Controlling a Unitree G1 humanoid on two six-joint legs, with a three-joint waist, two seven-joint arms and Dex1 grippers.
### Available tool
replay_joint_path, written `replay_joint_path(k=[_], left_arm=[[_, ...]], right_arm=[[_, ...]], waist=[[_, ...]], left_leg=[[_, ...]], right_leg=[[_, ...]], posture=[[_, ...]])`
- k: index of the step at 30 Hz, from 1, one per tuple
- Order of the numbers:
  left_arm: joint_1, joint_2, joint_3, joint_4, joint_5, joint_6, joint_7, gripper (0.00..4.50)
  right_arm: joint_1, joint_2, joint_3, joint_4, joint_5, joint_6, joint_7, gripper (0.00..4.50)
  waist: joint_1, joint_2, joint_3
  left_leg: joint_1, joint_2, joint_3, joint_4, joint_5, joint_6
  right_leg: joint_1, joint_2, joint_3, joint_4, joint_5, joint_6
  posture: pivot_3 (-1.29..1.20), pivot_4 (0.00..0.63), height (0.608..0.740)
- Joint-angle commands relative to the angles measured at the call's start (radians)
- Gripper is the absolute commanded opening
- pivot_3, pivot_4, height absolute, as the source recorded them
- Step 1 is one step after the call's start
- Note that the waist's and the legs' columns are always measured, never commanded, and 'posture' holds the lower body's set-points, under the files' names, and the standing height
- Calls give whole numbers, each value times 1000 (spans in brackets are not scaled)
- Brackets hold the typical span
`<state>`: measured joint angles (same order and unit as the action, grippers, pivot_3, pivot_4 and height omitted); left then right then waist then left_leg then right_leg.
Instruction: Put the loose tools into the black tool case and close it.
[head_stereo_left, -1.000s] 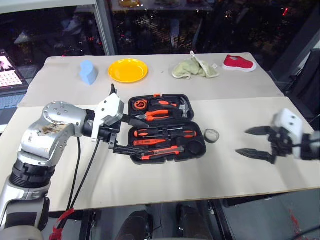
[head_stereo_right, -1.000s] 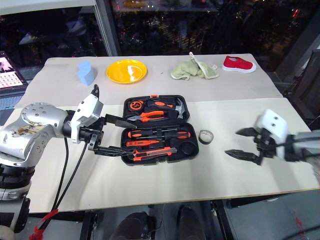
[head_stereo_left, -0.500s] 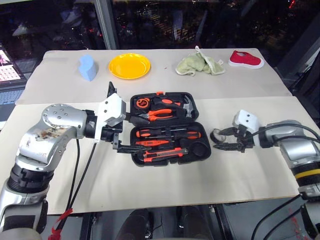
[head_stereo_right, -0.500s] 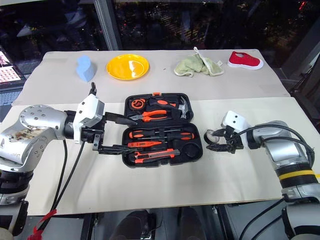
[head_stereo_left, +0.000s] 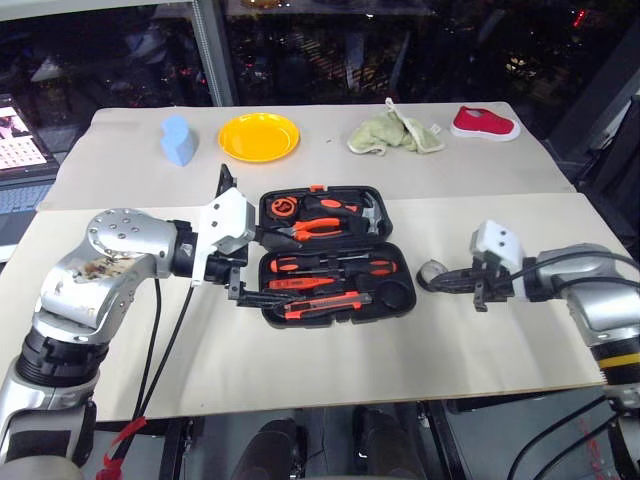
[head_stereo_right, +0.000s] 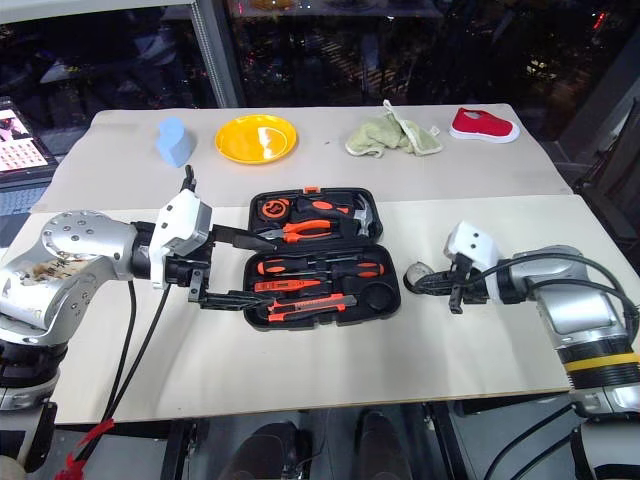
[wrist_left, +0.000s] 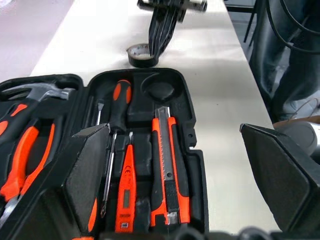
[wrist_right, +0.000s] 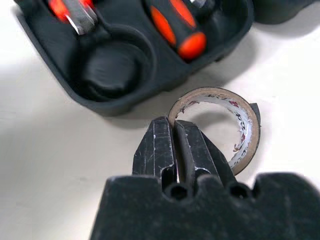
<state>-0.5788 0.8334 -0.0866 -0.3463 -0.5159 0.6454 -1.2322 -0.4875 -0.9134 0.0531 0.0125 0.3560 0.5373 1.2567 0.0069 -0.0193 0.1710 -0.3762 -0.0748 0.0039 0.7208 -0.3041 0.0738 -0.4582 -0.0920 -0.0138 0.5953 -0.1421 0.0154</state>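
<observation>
1. The black moulded plastic tool case (head_stereo_left: 333, 254) lies open on the beige table (head_stereo_left: 300, 350). Its far half holds orange-handled pliers (head_stereo_left: 318, 226), a hammer (head_stereo_left: 368, 211) and a tape measure (head_stereo_left: 284, 207).
2. The near half holds two orange-and-black-handled screwdrivers (head_stereo_left: 335, 266), a slim orange tester screwdriver (wrist_left: 127, 192) and an orange-black utility knife (wrist_left: 170, 167); its round recess (wrist_right: 111, 65) is bare.
3. The small black tape roll (wrist_right: 227, 125) sits on the table just beside the case's right end.
4. The right gripper (wrist_right: 175, 145) has its fingers pinched together on the roll's rim, one finger inside the ring.
5. The left gripper (head_stereo_left: 262, 268) is spread wide at the case's left end, holding nothing.
</observation>
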Motion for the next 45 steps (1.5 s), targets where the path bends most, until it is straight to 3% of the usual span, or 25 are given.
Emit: replay_joint_path(k=[1, 5, 9, 16, 17, 21, 25, 29, 30, 32, 38, 42, 45], left_arm=[[-11, 5, -7, 7, 12, -45, -18, 4500], [-21, -4, -20, 16, 15, -56, -16, 4500], [-31, -7, -25, 22, 14, -56, -16, 4500], [-31, -4, -23, 23, 11, -52, -12, 4500], [-31, -4, -22, 22, 11, -51, -12, 4500], [-25, -3, -21, 18, 9, -48, -8, 4500], [10, 1, 19, 74, 14, 1, 58, 4500], [59, 26, 60, 185, 90, -17, 154, 4500], [74, 34, 67, 221, 120, -29, 184, 4236], [98, 48, 73, 280, 166, -52, 221, 3765], [121, 37, 28, 373, 247, -130, 230, 1408], [87, -21, -15, 410, 271, -146, 229, 34], [62, -58, -45, 433, 292, -150, 230, 34]], right_arm=[[-6, 10, -55, -207, 147, 163, -20, 51], [24, 27, 26, -296, 102, 164, -61, 51], [34, 36, 118, -258, -3, 124, -115, 51], [45, 41, 159, -241, -47, 123, -139, 51], [44, 40, 162, -241, -50, 122, -141, 766], [39, 46, 137, -279, -7, 158, -137, 2044], [22, 41, -44, -294, 107, 245, -190, 3375], [50, 44, -139, -221, 112, 254, -261, 3375], [53, 50, -158, -191, 105, 250, -283, 2813], [52, 62, -172, -135, 89, 231, -311, 2266], [-4, 113, -93, 63, -26, 102, -365, 162], [-76, 165, -26, 169, -76, 42, -349, 0], [-111, 192, 16, 194, -95, 35, -324, 0]], waist=[[-1, 0, 0], [3, 0, 0], [6, 0, 0], [5, 0, 0], [6, 0, 0], [5, 0, 0], [5, 0, 0], [5, 0, 0], [4, 0, 0], [4, 0, 0], [3, 0, 0], [4, 0, 0], [3, 0, 0]], left_leg=[[0, 2, 0, 0, 0, 0], [0, 3, -1, -1, 1, -1], [-1, 2, 0, 0, 0, -1], [-1, 1, 0, 0, 0, -1], [-1, 1, 0, 0, 0, -1], [-1, 1, 0, 0, 0, -1], [-1, 1, 0, 0, 0, -1], [0, 1, 0, 0, 0, -1], [1, 1, 0, -1, 0, -1], [1, 1, 0, -1, 0, -1], [1, 1, 1, -3, 1, -1], [1, 1, 2, -4, 1, -1], [1, 1, 2, -4, 1, -1]], right_leg=[[0, 0, 0, 0, 1, -1], [0, 1, -1, 0, 1, -2], [0, 2, -2, 0, 1, -2], [0, 2, -2, -1, 1, -2], [0, 2, -2, -1, 1, -2], [0, 2, -2, -1, 1, -1], [0, 2, -1, -1, 1, -1], [0, 2, -1, 0, 1, -1], [0, 2, -1, -1, 1, -1], [0, 2, -1, 0, 1, -2], [-1, 2, 0, -1, 1, -2], [-1, 1, 0, -1, 1, -2], [-1, 1, -1, -1, 1, -2]], posture=[[0, 150, 740], [0, 150, 740], [0, 150, 740], [0, 150, 740], [0, 150, 740], [0, 150, 740], [0, 150, 740], [0, 150, 740], [0, 150, 740], [0, 150, 740], [0, 150, 740], [0, 150, 740], [0, 150, 740]])
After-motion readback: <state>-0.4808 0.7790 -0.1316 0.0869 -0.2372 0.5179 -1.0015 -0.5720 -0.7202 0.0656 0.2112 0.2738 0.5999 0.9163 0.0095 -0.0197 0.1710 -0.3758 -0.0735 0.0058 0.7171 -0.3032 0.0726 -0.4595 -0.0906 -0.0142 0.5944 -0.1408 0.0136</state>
